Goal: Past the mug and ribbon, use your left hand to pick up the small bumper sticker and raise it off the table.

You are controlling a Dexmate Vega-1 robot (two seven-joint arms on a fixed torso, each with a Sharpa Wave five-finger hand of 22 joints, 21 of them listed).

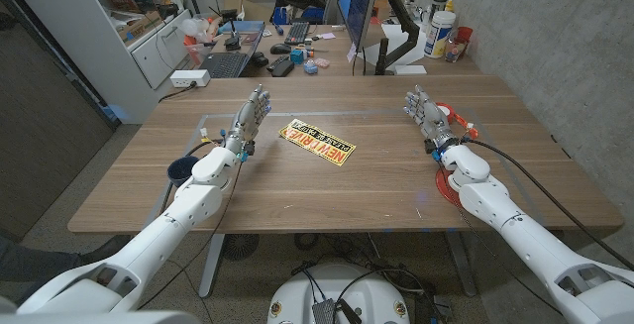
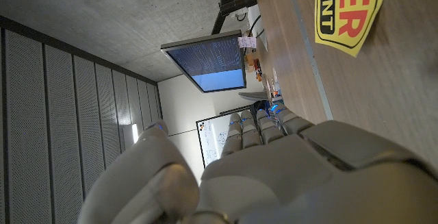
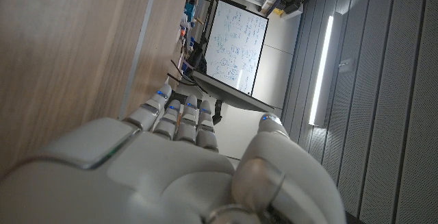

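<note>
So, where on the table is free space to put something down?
Bare wood lies between the bumper sticker and the right hand, and along the near edge of the table. It is crowded around the left hand, close beside the sticker.

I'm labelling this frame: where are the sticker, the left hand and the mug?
sticker (image 1: 317, 142), head view, middle of its yellow face.
left hand (image 1: 250, 118), head view, back of the hand.
mug (image 1: 180, 170), head view, its dark rim beside the left forearm.
</note>
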